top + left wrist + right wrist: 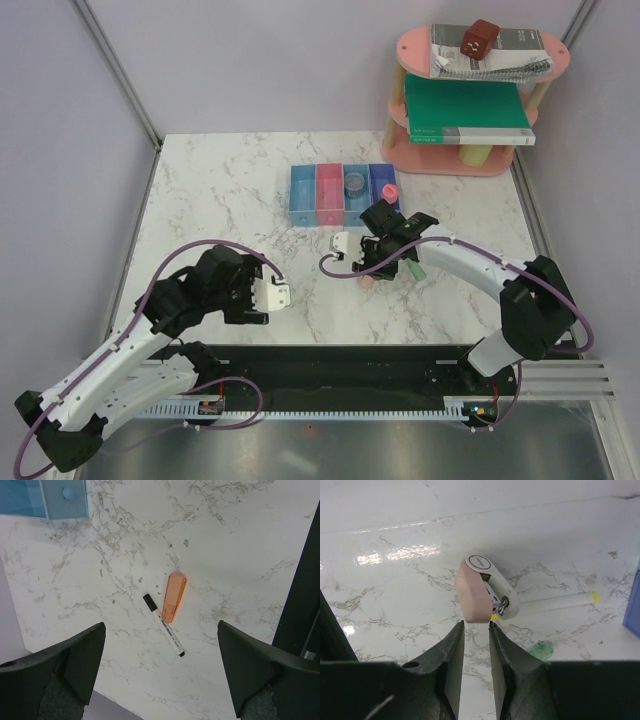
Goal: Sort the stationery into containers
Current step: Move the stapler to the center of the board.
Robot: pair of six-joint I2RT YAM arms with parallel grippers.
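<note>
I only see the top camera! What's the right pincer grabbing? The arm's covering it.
Observer: Its wrist camera shows the right pincer pinching one end of a peach and white mini stapler.
Operator: Is anything under the left pincer?
Observer: Yes, an orange stick and a black pen lie side by side on the table below it.
Operator: Is that pincer open?
Observer: Wide open, touching neither.
</note>
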